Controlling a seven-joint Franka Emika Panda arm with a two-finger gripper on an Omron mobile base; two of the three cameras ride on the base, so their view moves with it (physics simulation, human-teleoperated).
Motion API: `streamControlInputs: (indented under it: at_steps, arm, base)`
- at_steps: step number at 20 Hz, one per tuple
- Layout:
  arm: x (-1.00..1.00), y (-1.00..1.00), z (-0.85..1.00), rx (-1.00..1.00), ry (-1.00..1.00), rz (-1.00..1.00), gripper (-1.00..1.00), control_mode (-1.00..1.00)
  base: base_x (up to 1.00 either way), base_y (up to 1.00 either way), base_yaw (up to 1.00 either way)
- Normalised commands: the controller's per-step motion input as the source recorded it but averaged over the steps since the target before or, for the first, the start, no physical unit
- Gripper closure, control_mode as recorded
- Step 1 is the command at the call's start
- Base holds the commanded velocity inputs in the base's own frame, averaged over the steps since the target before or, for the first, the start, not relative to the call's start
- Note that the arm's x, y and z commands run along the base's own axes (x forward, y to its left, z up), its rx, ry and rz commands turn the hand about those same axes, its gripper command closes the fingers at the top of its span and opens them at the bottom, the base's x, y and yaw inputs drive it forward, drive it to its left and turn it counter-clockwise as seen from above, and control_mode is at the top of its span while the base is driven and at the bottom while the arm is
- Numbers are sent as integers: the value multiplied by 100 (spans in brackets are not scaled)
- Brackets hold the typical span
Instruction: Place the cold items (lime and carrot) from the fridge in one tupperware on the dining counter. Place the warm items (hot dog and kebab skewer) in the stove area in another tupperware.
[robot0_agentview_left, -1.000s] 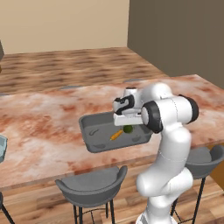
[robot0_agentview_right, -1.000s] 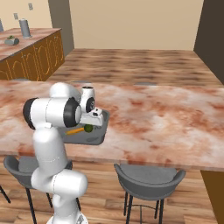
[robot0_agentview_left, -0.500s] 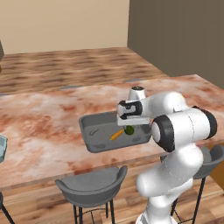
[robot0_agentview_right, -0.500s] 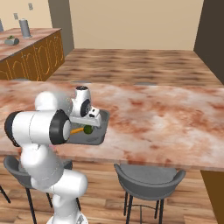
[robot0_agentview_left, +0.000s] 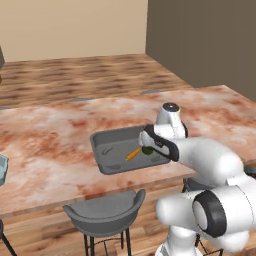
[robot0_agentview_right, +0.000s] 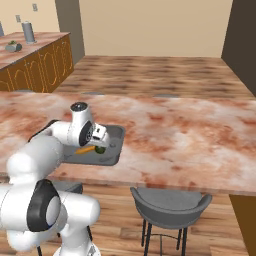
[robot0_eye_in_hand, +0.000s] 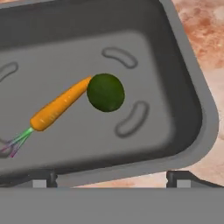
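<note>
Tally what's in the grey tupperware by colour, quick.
Orange: 1, the carrot
Green: 1, the lime, touching the carrot's tip
Total: 2, both lying on the floor of the grey tupperware

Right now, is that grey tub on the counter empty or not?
Not empty. The grey tub holds a carrot and a lime, lying on its floor and touching.

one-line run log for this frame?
hand: open, empty, above tupperware | carrot, lime: inside, touching | cold items: placed
</note>
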Motion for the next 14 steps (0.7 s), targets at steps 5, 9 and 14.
streamControlInputs:
  at_steps: [5, 9, 14]
  arm:
    - [-76, 0, 53, 0, -6, 0, -100, -100]
    - [-62, 0, 63, -1, -1, 0, -100, -100]
    - [-66, 0, 58, -3, 0, 0, -100, -100]
  base:
    - [0, 0, 0]
    - [0, 0, 0]
    - [0, 0, 0]
